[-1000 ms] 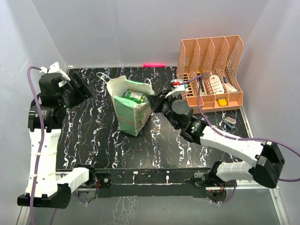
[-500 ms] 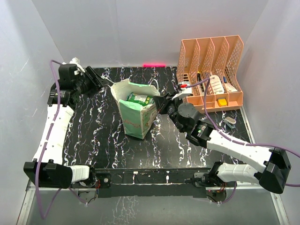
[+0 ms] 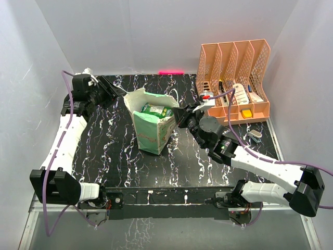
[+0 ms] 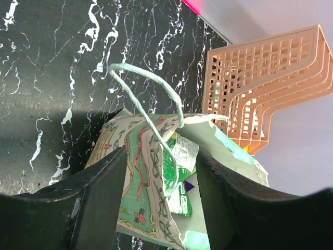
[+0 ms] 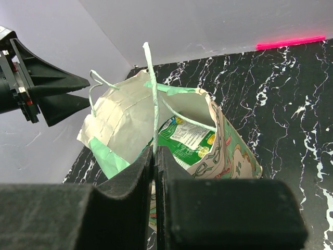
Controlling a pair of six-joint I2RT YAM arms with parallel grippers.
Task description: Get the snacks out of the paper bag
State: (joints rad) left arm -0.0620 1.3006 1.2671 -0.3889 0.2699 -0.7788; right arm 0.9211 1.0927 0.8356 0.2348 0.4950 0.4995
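The mint-green paper bag (image 3: 151, 127) stands mid-table with its mouth open. Green snacks (image 3: 156, 110) lie inside; in the left wrist view a green packet (image 4: 179, 172) shows with a bit of purple under it. My right gripper (image 3: 178, 115) is at the bag's right rim, shut on a taut string handle (image 5: 152, 99) above the green packet (image 5: 184, 138). My left gripper (image 3: 118, 92) is open just off the bag's back-left rim. Between its fingers (image 4: 101, 195) I see the patterned bag wall (image 4: 140, 172) and the other handle loop (image 4: 151, 86).
A peach mesh file organizer (image 3: 234, 78) with small bottles and boxes stands at the back right, close behind the right arm. A small grey object (image 3: 255, 136) lies on the black marbled table (image 3: 104, 156) near the right edge. White walls enclose the table.
My left arm has swung from the far left edge in toward the bag's back-left rim. The bag has shifted slightly right and stands more upright on the held handle.
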